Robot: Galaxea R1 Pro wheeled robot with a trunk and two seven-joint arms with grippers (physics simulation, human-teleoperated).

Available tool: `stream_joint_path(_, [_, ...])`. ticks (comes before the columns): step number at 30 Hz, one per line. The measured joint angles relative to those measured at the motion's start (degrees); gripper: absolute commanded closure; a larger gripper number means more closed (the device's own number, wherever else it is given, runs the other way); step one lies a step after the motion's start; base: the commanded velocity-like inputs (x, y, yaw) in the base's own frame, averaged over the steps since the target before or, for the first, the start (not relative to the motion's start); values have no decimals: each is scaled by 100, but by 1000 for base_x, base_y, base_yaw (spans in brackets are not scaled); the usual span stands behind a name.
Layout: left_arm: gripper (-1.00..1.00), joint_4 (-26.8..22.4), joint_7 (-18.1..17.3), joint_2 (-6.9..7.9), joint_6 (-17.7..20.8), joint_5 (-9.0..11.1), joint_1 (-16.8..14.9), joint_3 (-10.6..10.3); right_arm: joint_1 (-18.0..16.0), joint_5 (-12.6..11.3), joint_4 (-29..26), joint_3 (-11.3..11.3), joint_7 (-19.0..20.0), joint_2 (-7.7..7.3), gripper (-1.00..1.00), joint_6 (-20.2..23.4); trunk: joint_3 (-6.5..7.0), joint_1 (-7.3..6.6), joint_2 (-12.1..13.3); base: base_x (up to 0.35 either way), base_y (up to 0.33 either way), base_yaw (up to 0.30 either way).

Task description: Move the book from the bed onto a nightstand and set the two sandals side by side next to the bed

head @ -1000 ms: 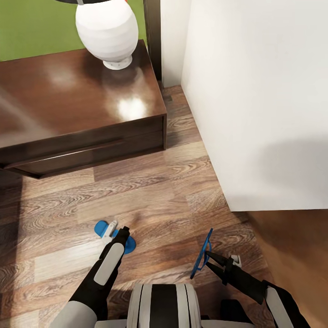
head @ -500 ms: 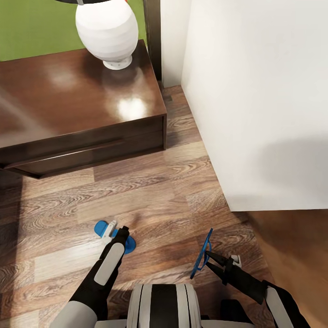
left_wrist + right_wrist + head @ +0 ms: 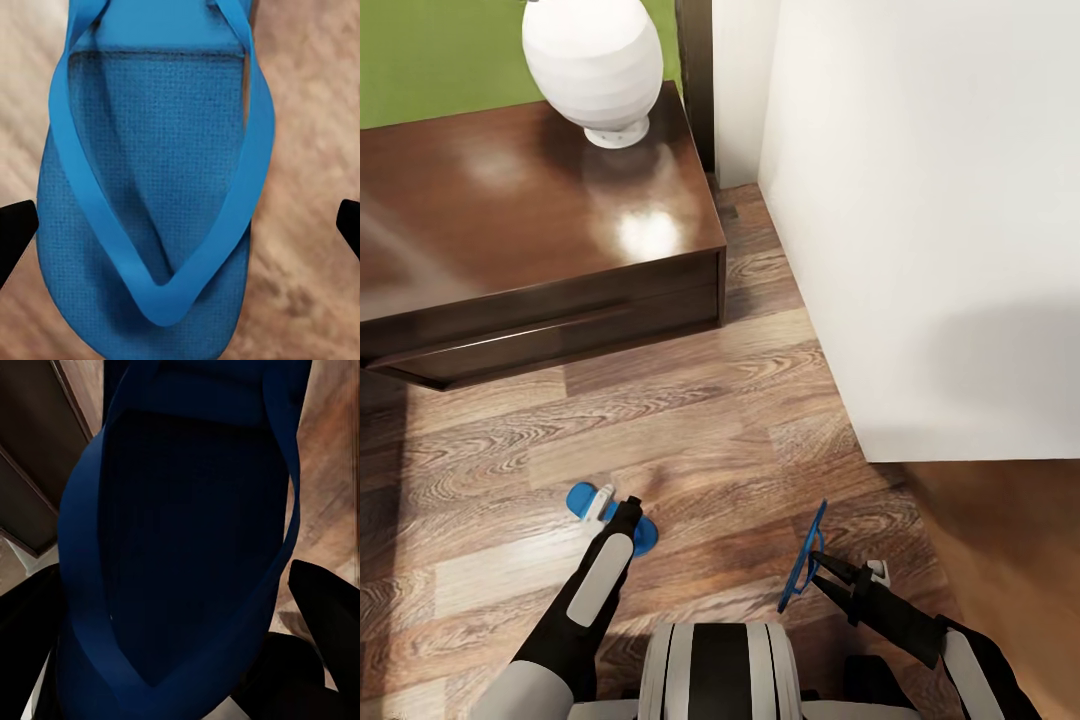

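One blue sandal (image 3: 643, 535) lies flat on the wood floor, strap side up, also seen close in the left wrist view (image 3: 150, 195). My left gripper (image 3: 618, 503) hovers just over it, open, with a fingertip on each side of the sole (image 3: 180, 225). The second blue sandal (image 3: 803, 555) stands on edge off the floor, and my right gripper (image 3: 817, 562) is shut on it (image 3: 180, 607). The bed (image 3: 940, 250) rises at the right, and the dark nightstand (image 3: 510, 230) stands at the back left. The book is out of view.
A white rounded lamp base (image 3: 595, 60) sits on the nightstand's back right corner. A flat brown rug lies on the floor beside my right arm. Bare plank floor (image 3: 690, 420) lies between nightstand, bed and my arms.
The head camera has shifted slightly, so the nightstand and lamp sit a little higher in the picture. Both arms and both sandals hold their places.
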Motion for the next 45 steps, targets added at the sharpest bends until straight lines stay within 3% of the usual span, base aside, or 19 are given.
stream_joint_path(12, [-100, 1, 0, 0, 7, -1, 0, 0, 0, -11, 0, 0, -1, 0, 100, 5, -23, 2, -1, 0, 0, 0])
stream_joint_path(17, [-100, 7, 0, 0, 8, 0, 0, -4, 0, -2, 0, 0, 0, 0, 100, 0, -133, 15, -8, 0, 0, 0])
stream_joint_path(32, [-100, 7, 0, 0, 9, 1, 0, -2, 0, -12, -1, 0, 0, 0, 100, 6, -134, 15, -8, 0, 0, 0])
stream_joint_path(33, [100, 7, 0, 0, 9, 0, 0, -2, 0, -12, 0, 0, 0, 0, 100, 6, -134, 15, -8, 0, 0, 0])
stream_joint_path(45, [100, 5, -4, 0, 10, 29, 0, -3, 0, -12, 0, 0, 0, 0, 100, 6, -134, 15, -8, 0, 0, 0])
